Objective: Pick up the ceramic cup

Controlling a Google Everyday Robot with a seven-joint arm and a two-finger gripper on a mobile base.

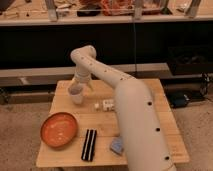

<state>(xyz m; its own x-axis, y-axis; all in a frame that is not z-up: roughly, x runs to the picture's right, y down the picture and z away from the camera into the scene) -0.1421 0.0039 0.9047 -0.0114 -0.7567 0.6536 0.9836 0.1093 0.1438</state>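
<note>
Pointing down, the end effector sits right over the ceramic cup.
</note>
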